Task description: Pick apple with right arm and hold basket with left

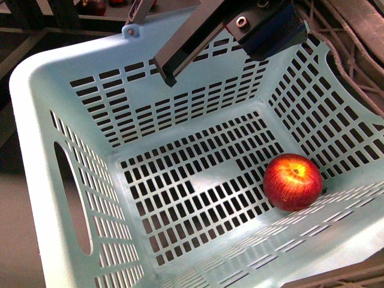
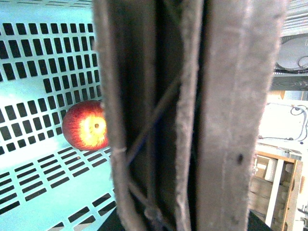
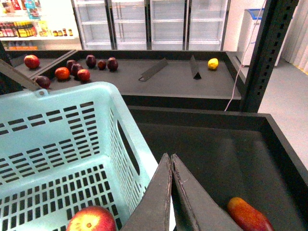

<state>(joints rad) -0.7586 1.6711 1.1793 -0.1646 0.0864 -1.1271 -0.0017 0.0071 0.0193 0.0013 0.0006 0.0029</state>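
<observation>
The pale turquoise slotted basket (image 1: pixel 36 90) fills the front view. The red apple (image 1: pixel 293 181) with yellow streaks lies on its floor by the right wall. My left gripper (image 1: pixel 167 67), black bar fingers on a dark blue block, reaches over the far wall and is shut on the basket. In the left wrist view the brown-grey jaws fill the middle, and the apple (image 2: pixel 86 126) shows beside them. My right gripper (image 3: pixel 171 156) is shut and empty, above the basket's rim (image 3: pixel 72 91), with the apple (image 3: pixel 91 219) below it to one side.
An orange-red oblong fruit (image 3: pixel 248 214) lies in the dark bin beside the basket. A dark shelf behind holds maroon fruits (image 3: pixel 91 60), a red fruit (image 3: pixel 31 61) and a yellow one (image 3: pixel 212 63). A black post (image 3: pixel 267 53) stands at the shelf's end.
</observation>
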